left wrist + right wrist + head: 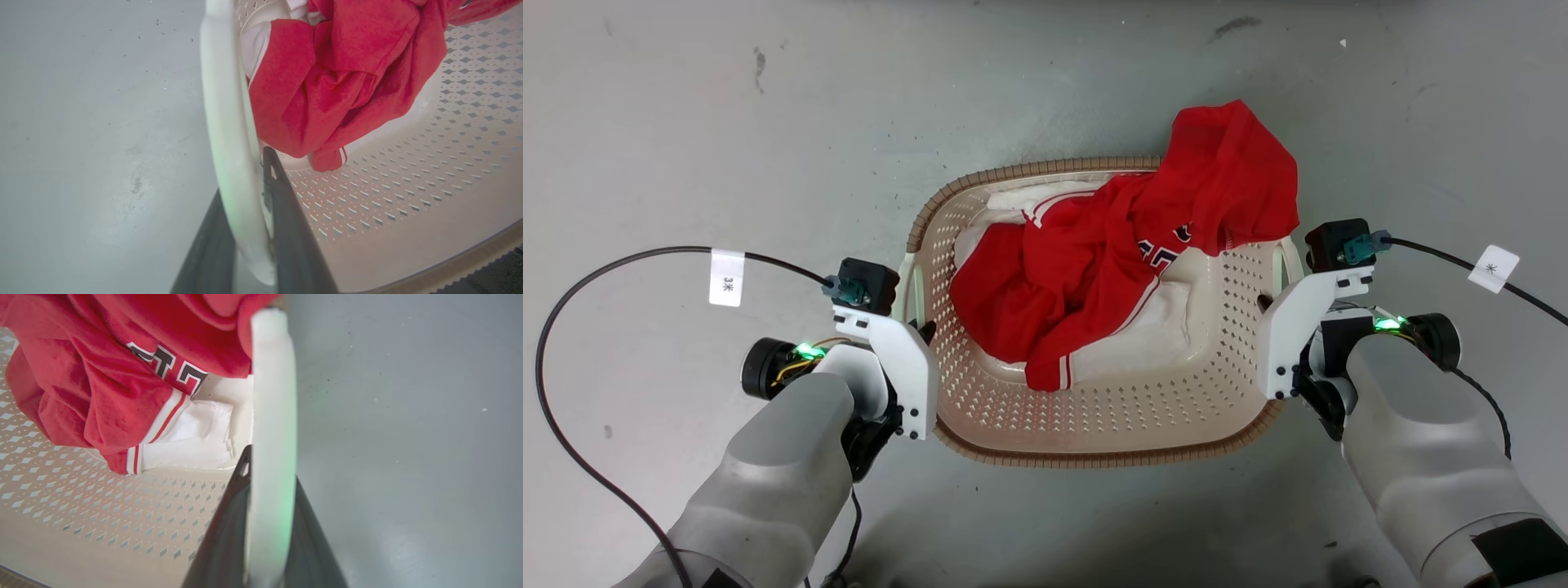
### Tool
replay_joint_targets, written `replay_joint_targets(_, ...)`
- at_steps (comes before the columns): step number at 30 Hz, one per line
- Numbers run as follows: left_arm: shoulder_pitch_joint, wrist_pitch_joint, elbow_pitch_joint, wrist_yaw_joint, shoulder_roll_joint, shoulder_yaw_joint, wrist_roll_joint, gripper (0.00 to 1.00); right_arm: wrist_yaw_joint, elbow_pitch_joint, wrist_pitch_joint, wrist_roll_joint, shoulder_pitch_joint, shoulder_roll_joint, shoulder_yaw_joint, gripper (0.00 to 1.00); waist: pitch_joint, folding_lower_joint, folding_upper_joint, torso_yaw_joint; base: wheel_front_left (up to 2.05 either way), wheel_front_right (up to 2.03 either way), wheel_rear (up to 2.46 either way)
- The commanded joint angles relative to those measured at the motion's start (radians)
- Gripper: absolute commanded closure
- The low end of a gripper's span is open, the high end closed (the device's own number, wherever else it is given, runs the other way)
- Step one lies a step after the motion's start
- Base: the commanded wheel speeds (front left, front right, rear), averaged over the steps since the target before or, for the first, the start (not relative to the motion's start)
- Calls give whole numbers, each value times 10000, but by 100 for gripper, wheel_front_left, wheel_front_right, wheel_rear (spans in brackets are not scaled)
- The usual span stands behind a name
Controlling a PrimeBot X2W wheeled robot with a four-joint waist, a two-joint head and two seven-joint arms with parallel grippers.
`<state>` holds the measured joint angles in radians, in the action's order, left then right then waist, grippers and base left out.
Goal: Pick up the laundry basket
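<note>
Basket (1094,408) mouth up, long axis L-R; L claw (245,171), R claw (271,465) clamp its handles (226,102).

One basket (1094,433) — two tools (245,175) (271,465)

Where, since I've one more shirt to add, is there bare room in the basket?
Bare wall lies between the red fabric jersey and the near brown rim of the cream perforated plastic laundry basket. The middle and far right corner are crowded.
</note>
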<state>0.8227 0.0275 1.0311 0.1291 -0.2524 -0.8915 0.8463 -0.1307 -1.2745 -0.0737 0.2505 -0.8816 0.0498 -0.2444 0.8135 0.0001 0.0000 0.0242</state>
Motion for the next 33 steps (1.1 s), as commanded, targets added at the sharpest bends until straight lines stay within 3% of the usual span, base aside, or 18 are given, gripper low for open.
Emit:
replay_joint_targets(1, 69, -21, -44, 20, -34, -122, 70, 100, -1, -12, 4, 0, -117, 8, -45, 100, -63, -1, 0, -14, 0, 0, 0)
replay_joint_targets(9, -187, 200, -443, 31, -207, -862, 1212, 100, -1, -119, -1061, 198, 121, -5, -25, 100, -1039, -1, 0, -86, 0, 0, 0)
replay_joint_targets(15, -148, 1304, -972, 31, -735, -1632, 2082, 100, 1, -136, -2307, 240, 92, 2, -21, 100, -2101, -1, 0, -211, 0, 0, 0)
replay_joint_targets(25, 134, 3350, -1966, 20, -1898, -2800, 3455, 100, 1, -107, -4945, 977, 266, 58, -1070, 100, -3699, -1, 0, -377, 0, 0, 0)
replay_joint_targets(33, -100, 4447, -2390, 19, -2429, -3330, 4331, 100, 1, 37, -6220, 1451, 325, 90, -1666, 100, -5153, -1, 0, -552, 0, 0, 0)
